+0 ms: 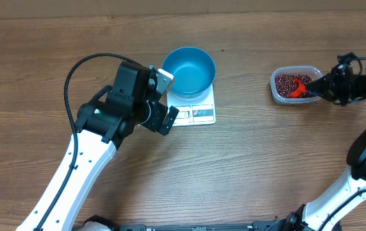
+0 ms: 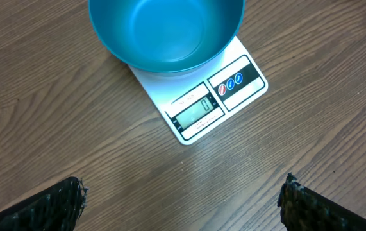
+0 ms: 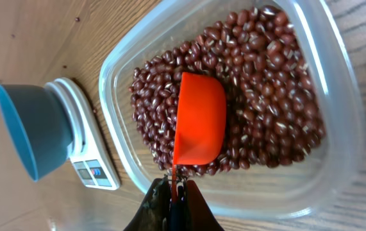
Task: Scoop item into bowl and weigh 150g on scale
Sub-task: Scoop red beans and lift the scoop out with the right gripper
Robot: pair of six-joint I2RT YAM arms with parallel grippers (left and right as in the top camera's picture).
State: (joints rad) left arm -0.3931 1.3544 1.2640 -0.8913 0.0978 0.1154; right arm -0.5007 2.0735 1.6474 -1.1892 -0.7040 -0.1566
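At the bottom edge of the right wrist view, we see the right gripper [image 3: 177,196] pinched tight on the thin handle of an orange scoop [image 3: 199,119]. Just beyond, the scoop's cup lies on the beans [image 3: 266,77], which cover most of the floor of a clear plastic tub [image 3: 349,128]. Farther off, at the left of that frame, the scale [image 3: 86,160] carries the blue bowl [image 3: 32,131].

From the left wrist view, the left gripper [image 2: 183,199] hangs with its jaws spread wide, holding nothing, its dark fingertips [image 2: 61,205] in the lower corners. Past them the scale's display window shows a zero, with the bowl seated on the platform behind it.

From overhead, the wooden table [image 1: 234,179] holds the scale and bowl at upper centre, touching each other, with the left gripper just beside them. The tub sits well apart at upper right, where the right gripper reaches in from the frame's right edge.
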